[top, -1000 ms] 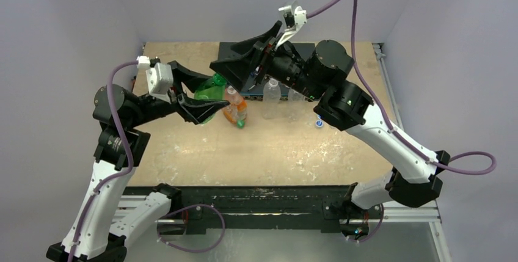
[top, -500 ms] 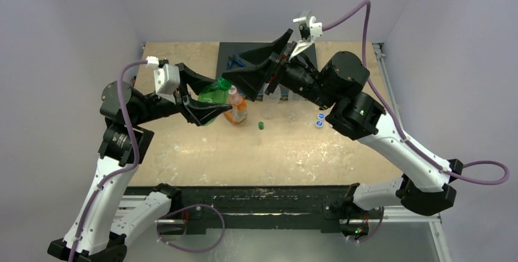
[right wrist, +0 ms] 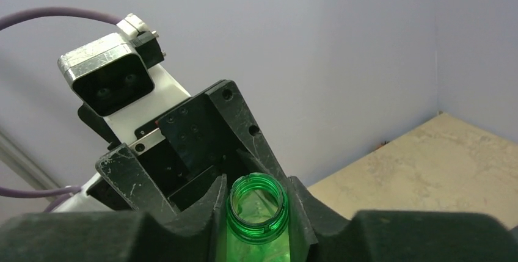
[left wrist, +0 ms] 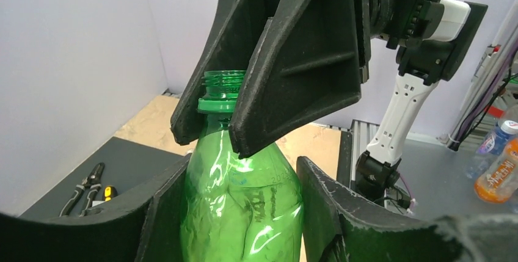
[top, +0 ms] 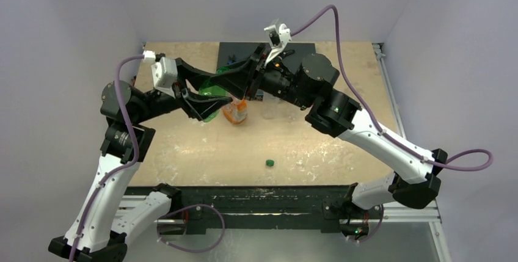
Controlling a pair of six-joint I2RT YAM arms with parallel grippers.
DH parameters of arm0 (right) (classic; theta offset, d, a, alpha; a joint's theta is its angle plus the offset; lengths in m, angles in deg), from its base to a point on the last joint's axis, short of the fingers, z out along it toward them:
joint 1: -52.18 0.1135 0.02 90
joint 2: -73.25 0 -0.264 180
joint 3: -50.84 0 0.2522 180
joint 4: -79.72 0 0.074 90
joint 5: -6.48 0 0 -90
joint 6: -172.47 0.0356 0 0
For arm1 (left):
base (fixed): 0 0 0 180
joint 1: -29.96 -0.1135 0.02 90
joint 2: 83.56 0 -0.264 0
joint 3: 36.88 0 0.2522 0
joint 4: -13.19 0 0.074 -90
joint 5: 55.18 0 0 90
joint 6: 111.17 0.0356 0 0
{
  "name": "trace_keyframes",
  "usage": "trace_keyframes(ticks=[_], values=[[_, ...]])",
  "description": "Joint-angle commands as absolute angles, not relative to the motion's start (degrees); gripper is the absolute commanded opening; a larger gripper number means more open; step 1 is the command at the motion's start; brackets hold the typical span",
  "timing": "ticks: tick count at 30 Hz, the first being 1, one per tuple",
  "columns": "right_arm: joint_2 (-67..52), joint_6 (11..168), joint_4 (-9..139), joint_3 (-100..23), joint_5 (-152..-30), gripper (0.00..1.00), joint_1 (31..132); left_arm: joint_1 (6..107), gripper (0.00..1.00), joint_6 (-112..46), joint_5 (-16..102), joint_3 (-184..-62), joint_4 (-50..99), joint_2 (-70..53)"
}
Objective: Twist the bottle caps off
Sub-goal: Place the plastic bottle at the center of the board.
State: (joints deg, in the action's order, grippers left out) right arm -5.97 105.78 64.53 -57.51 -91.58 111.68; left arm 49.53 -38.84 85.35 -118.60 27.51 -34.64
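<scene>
The left gripper [top: 207,100] is clamped on the body of the green bottle [left wrist: 244,207], with one black finger pressed on each side of the crinkled plastic. The right gripper [right wrist: 256,198] reaches in from the right and its jaws close on the same bottle's neck. In the right wrist view the threaded mouth sits snugly between the two fingers and stands open, with no cap on it. Both grippers meet over the far-left part of the table [top: 342,146], and the bottle's base is held well clear of the surface. The green cap [top: 269,163] is rolling by itself across the table near its near edge, well apart from the bottle and from both grippers. The squat bottle with the orange label [top: 235,114] stands just to the near right of the green one, under the right gripper. A dark mat [top: 241,48] lies at the far side of the table, and a pair of pliers [left wrist: 85,185] with black handles rests on it.
</scene>
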Motion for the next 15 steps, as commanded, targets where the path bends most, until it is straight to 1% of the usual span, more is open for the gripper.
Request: trace_keyframes(ticks=[1,2,3,4,5,6,8,11,15], values=[[-5.8,106.5,67.0,-57.8,-92.6,0.15,112.3,49.4,0.0,-41.0,82.3,-118.9,24.0,-33.9],[-5.7,106.6,66.6,-57.9,-91.9,0.06,112.2,49.3,0.1,-41.1,82.2,-119.2,24.8,-33.6],[-5.4,106.5,66.2,-57.9,-91.3,0.01,112.2,49.4,0.32,-40.9,81.9,-119.5,25.9,-33.3],[-5.0,105.9,66.1,-57.9,-91.3,0.0,112.2,49.4,0.61,-40.6,81.3,-119.8,27.7,-33.0],[-4.6,105.0,64.7,-58.0,-90.2,0.0,112.1,49.4,0.76,-39.9,80.6,-120.0,29.6,-32.9],[-4.1,103.3,63.1,-58.2,-88.7,0.0,112.1,49.4,0.84,-38.8,79.8,-120.3,31.9,-32.9],[-2.8,100.0,58.7,-58.3,-84.6,0.0,112.1,49.4,0.91,-35.6,77.1,-120.8,36.4,-33.1],[-0.3,95.5,54.6,-56.1,-78.7,0.0,112.0,49.4,0.95,-31.2,74.1,-122.0,43.9,-32.9],[3.1,92.6,51.9,-49.1,-71.8,0.0,111.8,49.4,1.0,-25.6,72.8,-123.8,55.0,-31.5]])
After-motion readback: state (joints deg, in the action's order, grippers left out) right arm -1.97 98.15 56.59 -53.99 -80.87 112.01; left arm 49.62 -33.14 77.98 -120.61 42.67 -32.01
